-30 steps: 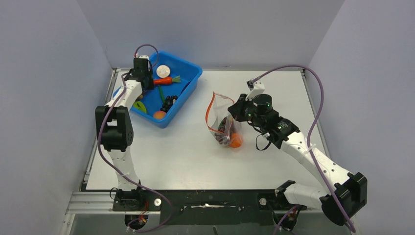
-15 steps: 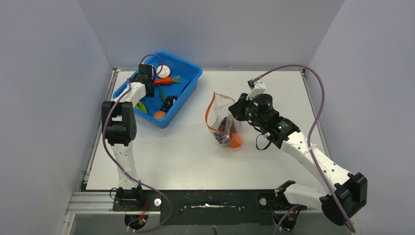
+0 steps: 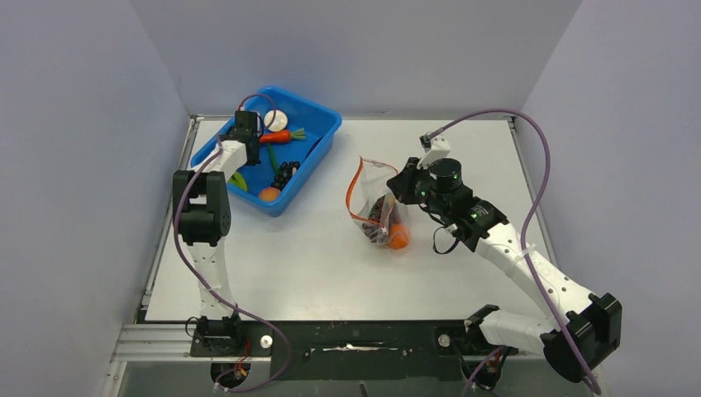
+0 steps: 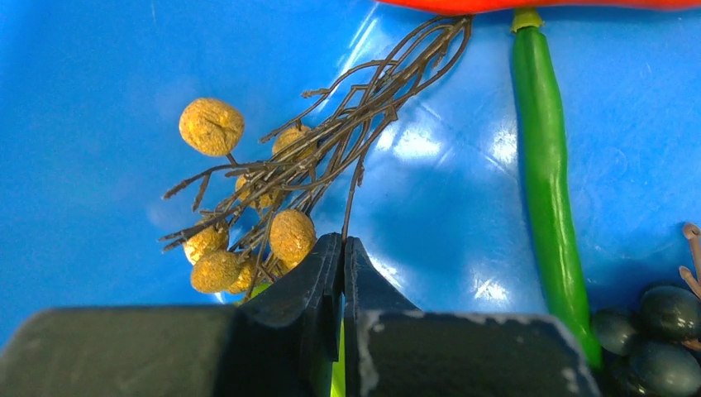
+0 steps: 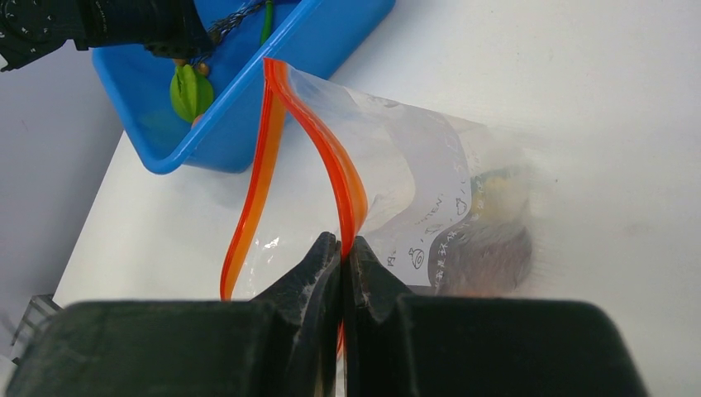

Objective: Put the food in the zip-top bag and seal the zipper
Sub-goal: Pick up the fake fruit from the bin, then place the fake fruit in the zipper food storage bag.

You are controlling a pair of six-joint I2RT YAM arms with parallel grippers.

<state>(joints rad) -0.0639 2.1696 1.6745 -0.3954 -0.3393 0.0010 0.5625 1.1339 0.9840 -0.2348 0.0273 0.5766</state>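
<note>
The clear zip-top bag (image 3: 369,192) stands mid-table with its mouth held agape; an orange ball (image 3: 399,238) and dark food lie inside. My right gripper (image 5: 341,241) is shut on the red-orange zipper (image 5: 331,161) at one lip of the bag (image 5: 430,198). My left gripper (image 4: 342,241) is down in the blue bin (image 3: 321,132), shut on a thin brown stem of a twig bunch with yellow-brown berries (image 4: 291,233). A long green pod (image 4: 546,182) and dark grapes (image 4: 661,318) lie to its right. The carrot (image 3: 277,136), grapes (image 3: 285,174) and another orange ball (image 3: 269,194) rest in the bin.
A white round disc (image 3: 275,120) sits at the bin's far end and a green piece (image 5: 188,91) at its near left corner. The bin's wall (image 5: 248,124) rises just beyond the bag's mouth. White tabletop (image 3: 331,265) lies between the bag and the arm bases.
My left gripper shifted slightly right and deeper into the bin, then closed on the twig stem. The right gripper and the bag have stayed put.
</note>
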